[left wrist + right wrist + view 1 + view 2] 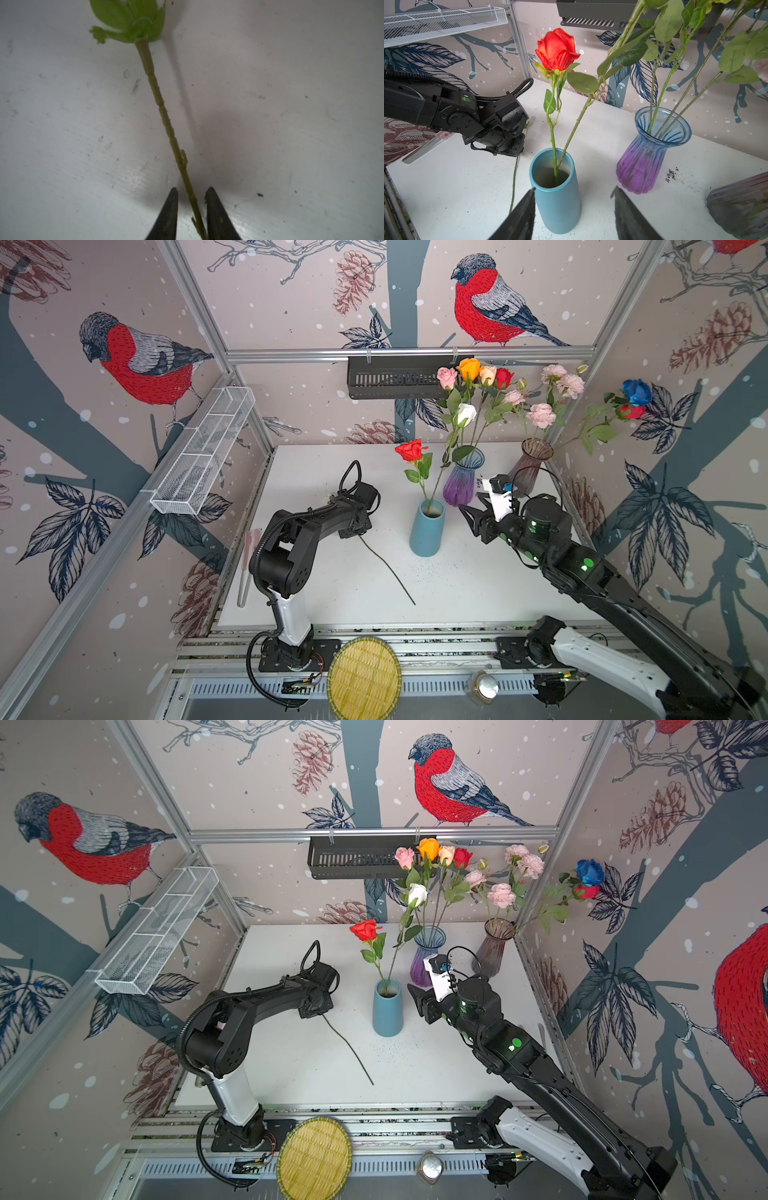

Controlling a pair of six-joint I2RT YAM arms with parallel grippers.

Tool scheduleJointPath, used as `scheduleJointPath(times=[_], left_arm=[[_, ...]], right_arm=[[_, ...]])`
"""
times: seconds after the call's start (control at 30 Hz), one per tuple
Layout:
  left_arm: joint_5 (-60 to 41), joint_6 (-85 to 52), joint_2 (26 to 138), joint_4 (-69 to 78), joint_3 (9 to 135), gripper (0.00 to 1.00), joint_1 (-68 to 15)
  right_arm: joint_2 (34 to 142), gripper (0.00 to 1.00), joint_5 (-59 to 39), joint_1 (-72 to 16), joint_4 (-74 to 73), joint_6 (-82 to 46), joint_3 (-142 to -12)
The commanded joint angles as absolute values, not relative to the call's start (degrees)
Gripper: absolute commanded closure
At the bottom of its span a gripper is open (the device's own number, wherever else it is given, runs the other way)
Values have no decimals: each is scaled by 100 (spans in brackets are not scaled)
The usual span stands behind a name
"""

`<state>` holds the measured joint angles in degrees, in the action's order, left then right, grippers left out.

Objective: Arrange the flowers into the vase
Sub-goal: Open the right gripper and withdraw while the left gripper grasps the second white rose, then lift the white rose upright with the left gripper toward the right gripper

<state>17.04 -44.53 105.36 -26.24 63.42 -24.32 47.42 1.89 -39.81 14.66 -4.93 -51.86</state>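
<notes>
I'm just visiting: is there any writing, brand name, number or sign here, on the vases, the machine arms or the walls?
No text can be read anywhere.
blue vase: plain, no label.
purple glass vase: no label.
white bracket on the right arm: tiny dark marks, too small to read.
wallpaper: birds, pine cones, leaves and branches, no words.

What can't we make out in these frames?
Lying flower: bloom cut off by the left wrist view's edge, mostly under the left arm in both top views.
Left gripper: hidden under that arm in both top views.
Blue vase: stem ends lost in its dark inside.
Shiny object by the front rail: too small to identify.
</notes>
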Motion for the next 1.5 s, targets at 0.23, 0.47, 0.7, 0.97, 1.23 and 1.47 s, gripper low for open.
scheduleJointPath(times=[0.23, 0.47, 0.7, 0.97, 1.23, 1.47], left_arm=[[1978, -4423, 9255, -2406, 5953, 100, -2399], [956, -3316, 7345, -1266, 5596, 100, -2482], [-1421, -2741, 5527, 1389, 4583, 100, -2755], [-2913, -2521, 5453, 2382, 5101, 100, -3531], [-4007, -2874, 5694, 3098, 5194, 100, -3583], [-4176, -2518, 5781, 2888, 5183, 100, -3859]], right_arm=[[4729, 40, 95, -3987, 1455, -604, -5269], [4711, 39, -1006, -4082, 905, -638, -5194], [5321, 41, -3093, -4277, 253, -1162, -5367], [5843, 43, -3611, -4481, -358, -1751, -5631], [5918, 44, -3683, -4482, -589, -1936, -5812], [5842, 46, -3445, -4469, -461, -1872, -6254]])
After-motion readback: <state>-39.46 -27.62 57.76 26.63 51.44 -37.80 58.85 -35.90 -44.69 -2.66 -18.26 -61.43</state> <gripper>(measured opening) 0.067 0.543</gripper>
